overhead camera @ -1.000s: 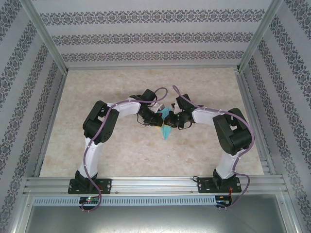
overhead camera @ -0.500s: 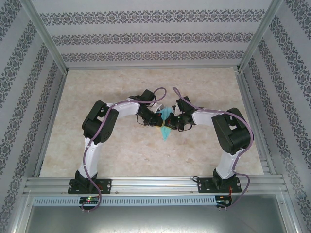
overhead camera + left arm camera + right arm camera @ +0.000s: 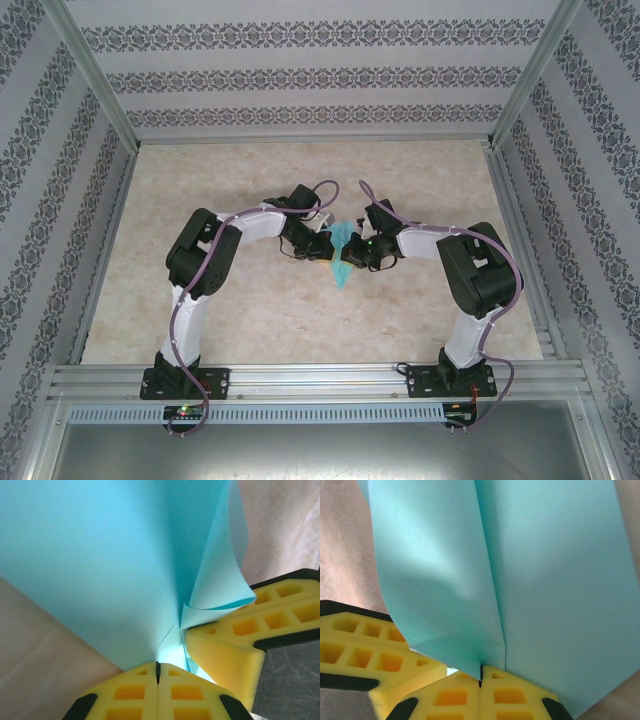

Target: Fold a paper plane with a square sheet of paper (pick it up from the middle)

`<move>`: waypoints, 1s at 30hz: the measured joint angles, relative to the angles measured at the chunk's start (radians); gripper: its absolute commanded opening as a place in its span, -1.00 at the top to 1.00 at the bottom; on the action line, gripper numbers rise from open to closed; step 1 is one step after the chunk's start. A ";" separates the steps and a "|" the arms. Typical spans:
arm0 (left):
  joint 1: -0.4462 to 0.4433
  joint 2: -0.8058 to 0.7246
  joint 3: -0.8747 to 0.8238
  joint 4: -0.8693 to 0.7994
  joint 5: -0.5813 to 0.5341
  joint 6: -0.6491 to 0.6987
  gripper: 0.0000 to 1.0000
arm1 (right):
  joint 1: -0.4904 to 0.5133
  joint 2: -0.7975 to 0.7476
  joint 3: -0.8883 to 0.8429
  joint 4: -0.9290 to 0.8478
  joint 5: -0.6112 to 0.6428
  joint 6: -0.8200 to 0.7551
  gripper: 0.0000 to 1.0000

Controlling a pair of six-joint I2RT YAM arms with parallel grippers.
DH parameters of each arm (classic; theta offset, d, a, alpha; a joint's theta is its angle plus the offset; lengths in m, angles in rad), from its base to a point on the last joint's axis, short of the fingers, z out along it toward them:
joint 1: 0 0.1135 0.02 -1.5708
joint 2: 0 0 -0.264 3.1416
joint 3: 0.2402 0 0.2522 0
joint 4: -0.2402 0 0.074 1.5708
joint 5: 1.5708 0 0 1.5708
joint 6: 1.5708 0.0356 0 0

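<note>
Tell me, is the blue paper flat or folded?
Folded. The blue paper has a sharp crease down its middle with layers overlapping, and one flap curls over.

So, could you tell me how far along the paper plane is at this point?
Well under way. Done: the turquoise paper is already creased into layers that taper to a point. In hand: the left gripper and right gripper are both shut on it, close together over the table. Left: probably the last folds, then letting go; I cannot tell how many folds remain.
</note>
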 measured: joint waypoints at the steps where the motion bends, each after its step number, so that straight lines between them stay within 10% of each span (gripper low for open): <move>1: 0.000 -0.010 -0.001 0.000 -0.007 -0.003 0.92 | 0.000 -0.002 0.000 -0.002 0.002 0.000 0.95; 30: -0.067 -0.180 -0.283 0.411 -0.127 -0.489 0.91 | 0.000 -0.019 0.000 -0.034 0.014 0.000 0.95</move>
